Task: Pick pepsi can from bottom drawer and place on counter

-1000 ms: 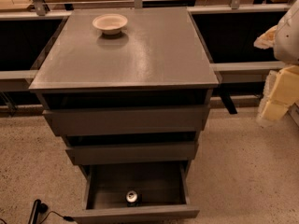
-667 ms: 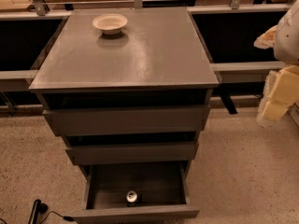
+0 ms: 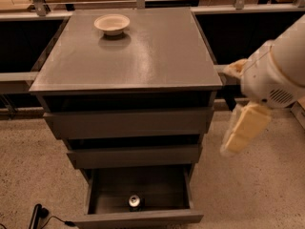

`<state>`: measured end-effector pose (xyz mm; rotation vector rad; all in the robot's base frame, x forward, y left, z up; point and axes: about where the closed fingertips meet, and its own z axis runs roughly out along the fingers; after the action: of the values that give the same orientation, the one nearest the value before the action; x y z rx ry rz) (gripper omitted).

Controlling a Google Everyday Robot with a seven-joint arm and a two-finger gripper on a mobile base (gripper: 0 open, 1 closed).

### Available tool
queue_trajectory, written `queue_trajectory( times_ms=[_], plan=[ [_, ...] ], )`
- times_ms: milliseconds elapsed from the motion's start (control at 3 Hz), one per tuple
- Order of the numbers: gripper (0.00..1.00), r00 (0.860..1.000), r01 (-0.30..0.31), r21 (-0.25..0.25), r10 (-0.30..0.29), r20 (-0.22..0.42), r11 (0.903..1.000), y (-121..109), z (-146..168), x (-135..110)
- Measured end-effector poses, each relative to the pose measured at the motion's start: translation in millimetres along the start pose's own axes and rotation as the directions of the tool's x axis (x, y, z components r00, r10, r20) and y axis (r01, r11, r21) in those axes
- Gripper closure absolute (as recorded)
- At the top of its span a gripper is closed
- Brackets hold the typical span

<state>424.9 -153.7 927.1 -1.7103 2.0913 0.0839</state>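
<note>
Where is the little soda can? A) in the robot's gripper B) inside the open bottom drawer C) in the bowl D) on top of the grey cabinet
B: the pepsi can stands inside the open bottom drawer, while the gripper hangs to the right of the cabinet, apart from the can.

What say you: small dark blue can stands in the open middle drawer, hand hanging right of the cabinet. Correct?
No. The small dark blue can stands in the open bottom grey drawer, not the middle one, as the camera view shows. The hand does hang right of the cabinet.
</note>
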Motion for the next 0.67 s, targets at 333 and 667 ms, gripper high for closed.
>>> queue_trajectory(
  times_ms=[333,667],
  plan=[
    [0.00,0.997,-0.007,-0.040,0.010,0.082,0.9992,24.8,30.1,-22.4],
    [0.00,0.996,-0.008,-0.038,0.011,0.085,0.9992,24.3,31.4,-22.9]
  ],
)
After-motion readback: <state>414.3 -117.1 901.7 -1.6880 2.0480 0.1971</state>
